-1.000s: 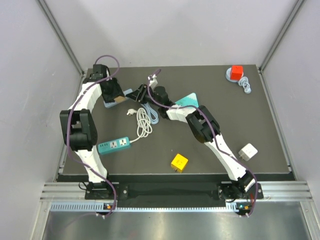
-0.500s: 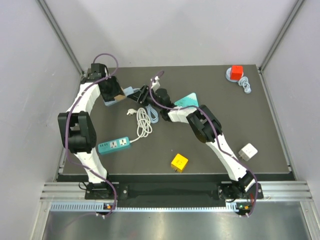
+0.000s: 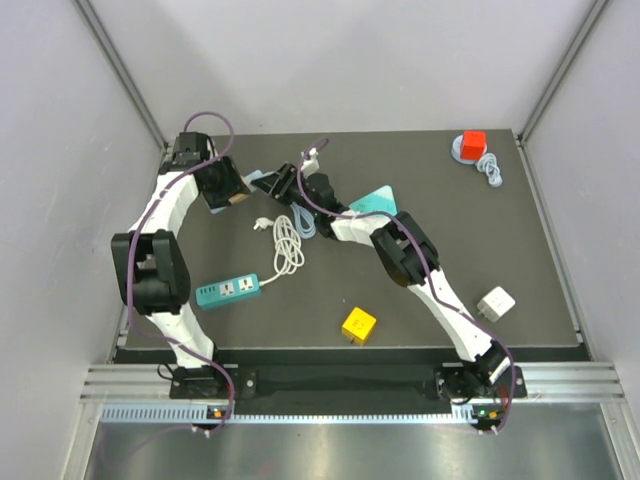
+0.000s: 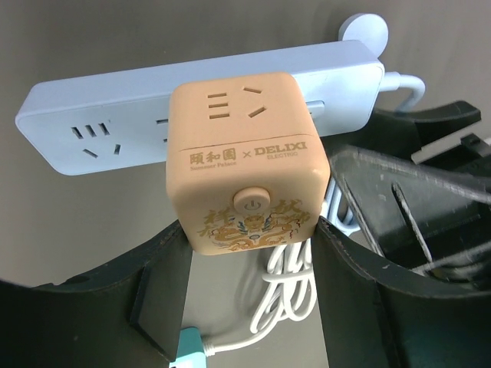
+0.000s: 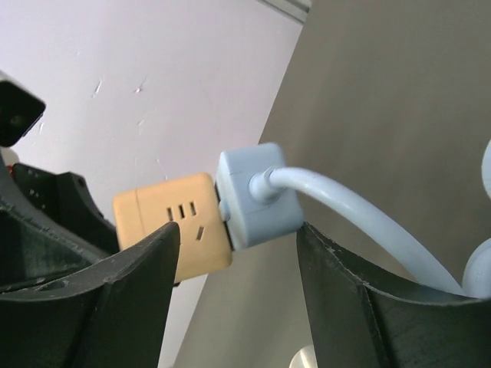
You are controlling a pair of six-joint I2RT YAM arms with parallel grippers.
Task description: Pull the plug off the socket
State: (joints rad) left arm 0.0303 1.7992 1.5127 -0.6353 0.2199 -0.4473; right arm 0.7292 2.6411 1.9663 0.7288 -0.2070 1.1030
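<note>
Tan plastic cube plug [image 4: 247,161], printed DELIXI with a round button on its near face, sits between the fingers of the left gripper [image 4: 245,230]. Both fingers press its lower sides, so this gripper is closed on the cube. The cube's far face lies against the pale blue plastic socket strip [image 4: 92,123], just beyond the fingertips; the left wrist view shows no gap between them.

Right gripper [image 5: 238,230]: its fingers straddle the strip's end block, where a pale blue cable [image 5: 360,207] comes out. The fingers are part open and the block sits loosely between them, so it is not clamped. The cube shows just beside that block, touching it.

From above, both grippers meet over the far left part of the dark counter [image 3: 450,230]. Nearer the arm bases than the grippers lie a coiled white cable [image 3: 288,245] and a teal socket strip [image 3: 227,291].
</note>
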